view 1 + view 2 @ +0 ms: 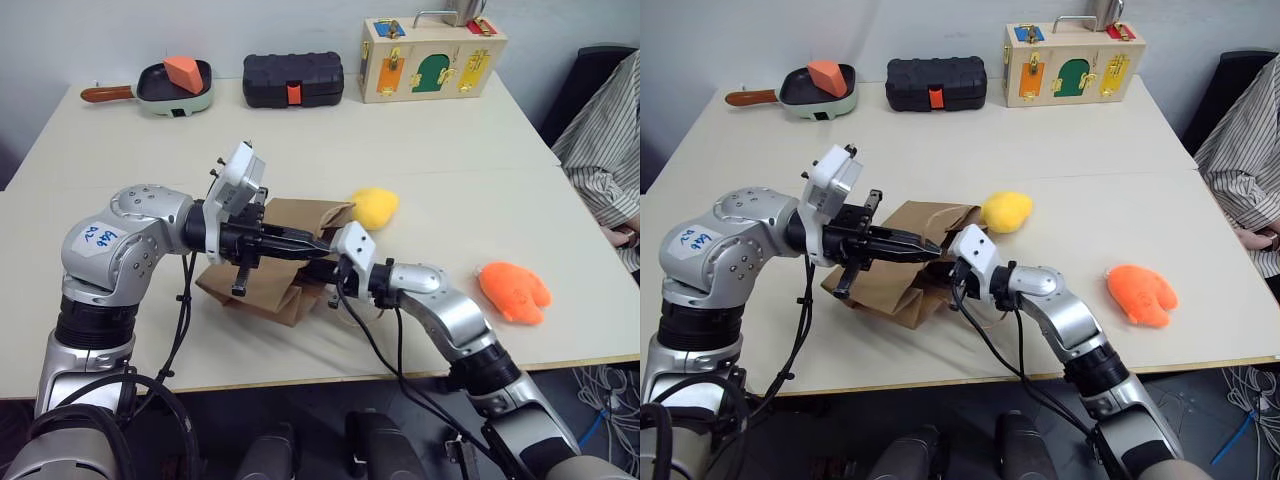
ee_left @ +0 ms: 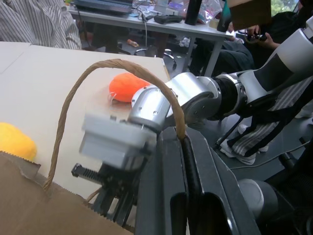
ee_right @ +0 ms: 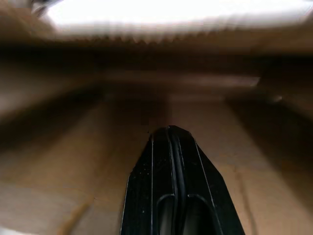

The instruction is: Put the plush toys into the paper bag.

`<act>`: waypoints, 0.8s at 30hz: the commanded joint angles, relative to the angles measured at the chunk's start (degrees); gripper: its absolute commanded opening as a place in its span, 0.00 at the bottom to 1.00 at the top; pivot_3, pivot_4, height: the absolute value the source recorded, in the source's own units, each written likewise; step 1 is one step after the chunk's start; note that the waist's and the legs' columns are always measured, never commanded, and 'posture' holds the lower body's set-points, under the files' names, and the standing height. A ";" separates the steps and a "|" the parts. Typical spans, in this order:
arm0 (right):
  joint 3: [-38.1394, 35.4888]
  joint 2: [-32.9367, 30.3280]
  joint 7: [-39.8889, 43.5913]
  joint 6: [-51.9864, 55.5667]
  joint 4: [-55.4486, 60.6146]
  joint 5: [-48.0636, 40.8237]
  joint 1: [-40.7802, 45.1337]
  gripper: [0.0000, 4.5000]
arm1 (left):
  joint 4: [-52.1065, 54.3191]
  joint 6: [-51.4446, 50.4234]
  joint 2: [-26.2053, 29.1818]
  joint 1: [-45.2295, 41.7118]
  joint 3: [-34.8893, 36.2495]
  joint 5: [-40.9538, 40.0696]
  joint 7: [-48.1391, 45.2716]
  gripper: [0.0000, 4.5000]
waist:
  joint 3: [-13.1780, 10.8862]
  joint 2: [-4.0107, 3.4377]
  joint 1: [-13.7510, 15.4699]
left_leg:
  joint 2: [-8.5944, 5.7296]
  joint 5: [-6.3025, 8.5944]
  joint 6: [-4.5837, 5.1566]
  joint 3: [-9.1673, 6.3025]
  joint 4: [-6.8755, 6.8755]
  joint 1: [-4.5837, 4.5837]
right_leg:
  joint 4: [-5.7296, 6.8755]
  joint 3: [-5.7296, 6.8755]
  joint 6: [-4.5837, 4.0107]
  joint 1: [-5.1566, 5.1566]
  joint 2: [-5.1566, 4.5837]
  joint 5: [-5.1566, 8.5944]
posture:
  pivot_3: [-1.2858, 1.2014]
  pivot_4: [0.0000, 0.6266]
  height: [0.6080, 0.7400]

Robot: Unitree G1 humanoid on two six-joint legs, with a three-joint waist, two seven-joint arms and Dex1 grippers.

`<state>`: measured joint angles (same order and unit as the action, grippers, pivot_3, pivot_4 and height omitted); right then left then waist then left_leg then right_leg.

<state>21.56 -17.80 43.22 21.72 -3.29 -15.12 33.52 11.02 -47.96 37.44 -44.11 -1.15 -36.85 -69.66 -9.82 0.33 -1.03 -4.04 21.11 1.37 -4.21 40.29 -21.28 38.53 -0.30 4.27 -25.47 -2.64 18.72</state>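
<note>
Crumpled kraft paper bag [image 1: 895,275] near the table's [image 1: 1060,150] front edge: left gripper [image 2: 183,147] clenched on its twisted cord handle [image 2: 73,93], right gripper [image 3: 170,134] clamped empty inside; fuzzy yellow plush [image 1: 1006,210] and orange plush [image 1: 1140,295] lie outside.

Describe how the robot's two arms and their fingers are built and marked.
Both arms are silver-grey metal with rounded joint housings and black segments between. The left arm has a white sticker with blue handwriting. Each wrist carries a white camera block, and black cables loop beneath. The left gripper and right gripper have slim black tapered fingers.
</note>
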 commanded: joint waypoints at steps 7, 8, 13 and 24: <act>3.47 -1.54 5.13 -7.34 -9.43 9.58 0.86 0.01 | -1.95 -2.24 2.50 -3.34 7.21 -4.44 4.22 0.00 | 0.00 -0.01 -0.91 | 0.01 -0.01 -0.03 -0.02 -0.07 0.07 | 0.03 0.04 0.00 -0.02 0.00 0.00 | 0.52 0.24 1.00; 3.55 -1.59 5.51 -7.59 -9.94 10.06 0.78 0.01 | -2.65 -2.57 2.96 -3.70 7.92 -4.74 4.61 0.00 | 0.01 -0.01 -0.94 | 0.01 -0.02 -0.05 -0.02 -0.08 0.09 | 0.05 0.04 0.00 -0.01 0.00 0.00 | 0.52 0.24 1.00; 3.05 -1.19 5.85 -8.90 -11.91 11.83 0.66 0.01 | -6.77 -5.39 3.55 -7.51 11.75 -6.76 8.62 0.00 | 0.02 -0.01 -0.86 | 0.01 -0.02 -0.05 -0.03 -0.04 0.15 | 0.07 0.03 0.00 0.01 0.00 0.00 | 0.52 0.24 1.00; 2.71 -1.70 6.26 -8.62 -12.19 12.66 -0.36 0.01 | -8.80 -7.08 3.06 -12.59 13.25 -10.18 11.00 0.00 | 0.04 -0.03 -0.82 | -0.01 -0.01 -0.06 -0.06 0.00 0.17 | 0.12 0.04 0.00 0.02 -0.01 0.00 | 0.52 0.24 1.00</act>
<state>23.65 -18.47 49.32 11.26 -13.37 -5.14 35.03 1.26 -55.50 40.36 -55.11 10.83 -45.29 -58.68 -9.78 0.30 -1.85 -4.06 21.10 1.31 -4.27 40.29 -21.11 38.65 -0.26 4.28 -25.45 -2.65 18.72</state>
